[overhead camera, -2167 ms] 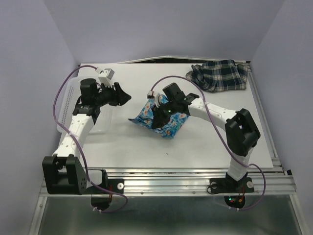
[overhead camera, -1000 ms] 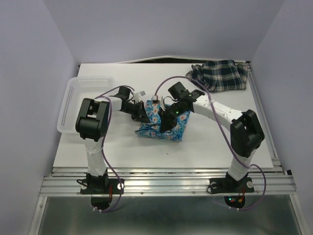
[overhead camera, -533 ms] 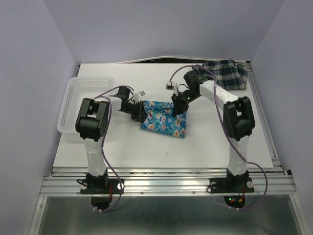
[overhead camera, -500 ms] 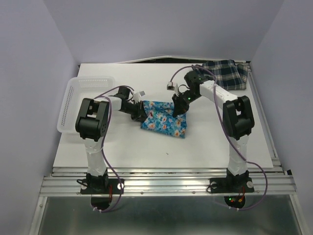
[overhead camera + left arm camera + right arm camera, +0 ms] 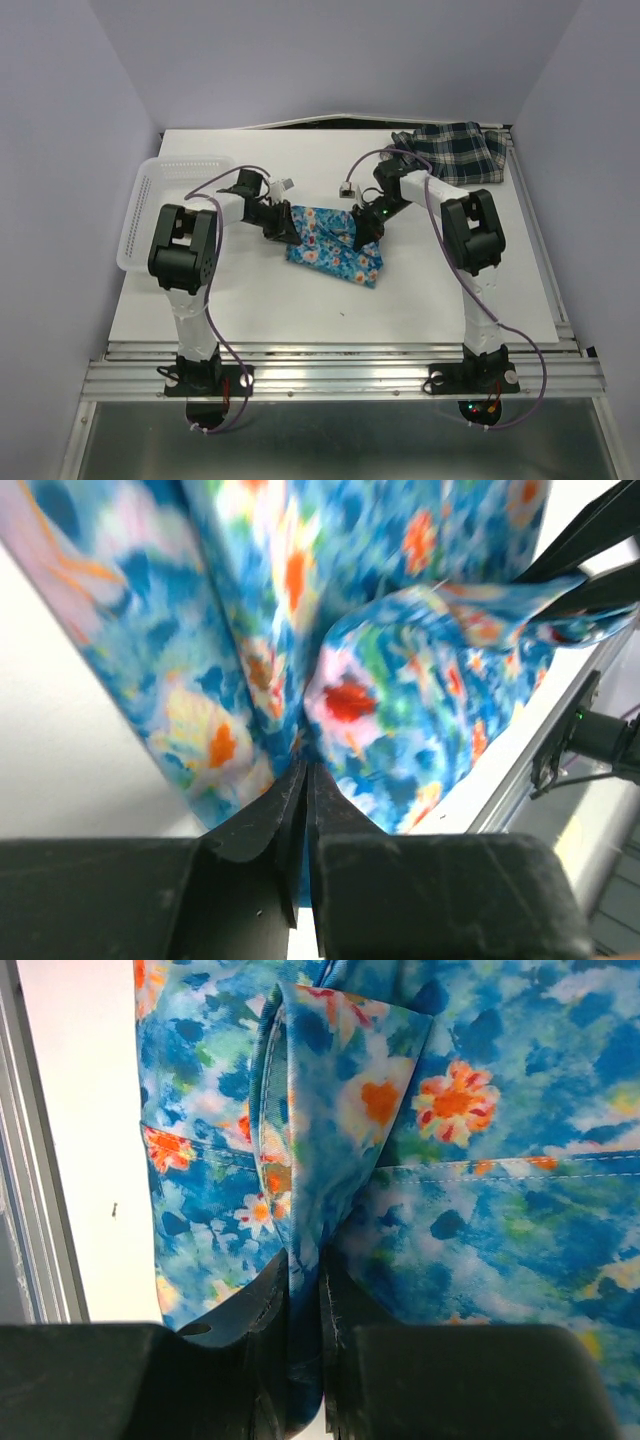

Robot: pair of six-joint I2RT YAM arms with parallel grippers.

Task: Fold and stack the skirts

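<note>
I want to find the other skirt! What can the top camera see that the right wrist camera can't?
Only the top view shows the plaid skirt in the far right corner and the white basket. Only the right wrist view shows the stitched seam up close. Both show the floral skirt pinched by the right gripper.

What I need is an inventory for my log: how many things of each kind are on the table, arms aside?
skirts: 2, the floral skirt and the plaid skirt
basket: 1
total: 3
</note>
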